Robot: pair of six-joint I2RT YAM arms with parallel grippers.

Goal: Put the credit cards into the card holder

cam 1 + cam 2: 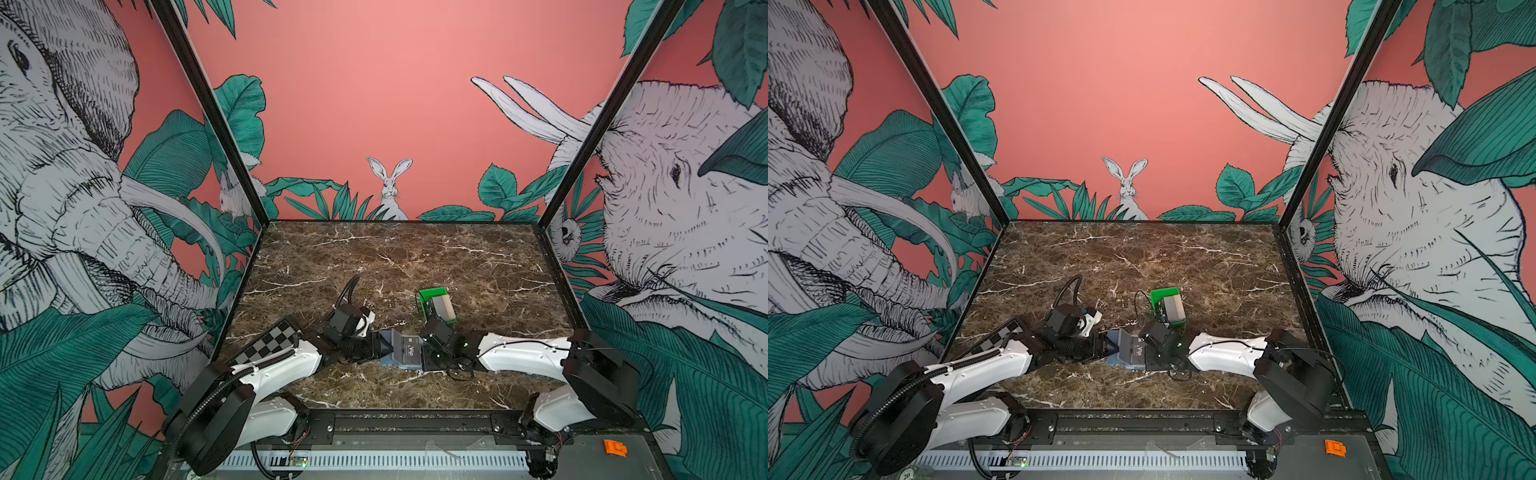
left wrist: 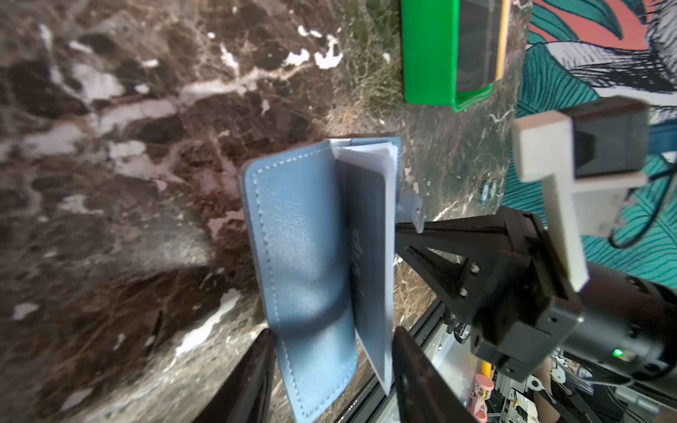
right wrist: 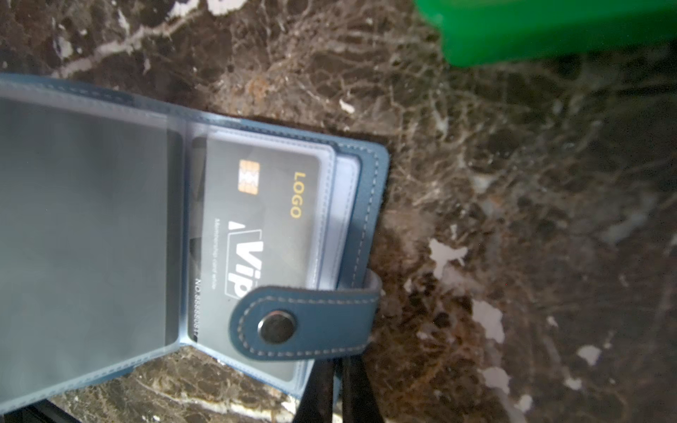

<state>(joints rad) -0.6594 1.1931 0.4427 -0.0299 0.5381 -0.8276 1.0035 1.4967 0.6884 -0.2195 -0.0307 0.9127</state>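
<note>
The slate-blue card holder (image 1: 392,361) (image 1: 1120,362) lies open near the table's front middle, between both grippers. A black VIP credit card (image 3: 271,205) (image 1: 409,347) sits in one of its clear pockets, with the snap tab (image 3: 304,322) folded over it. My left gripper (image 2: 331,331) (image 1: 376,345) stands half wide, its fingers against the raised, bowed cover (image 2: 300,238) and a clear page. My right gripper (image 3: 337,370) (image 1: 424,353) is shut, pinching the holder's edge beside the card's corner. More credit cards (image 1: 442,308) (image 1: 1173,309), grey and beige, stand in the tray behind.
The green tray (image 1: 430,296) (image 2: 428,55) (image 3: 549,29) sits just behind the right gripper on the brown marble table (image 1: 415,257). Patterned walls enclose the table on three sides. An orange part (image 1: 615,448) lies on the front rail at the right.
</note>
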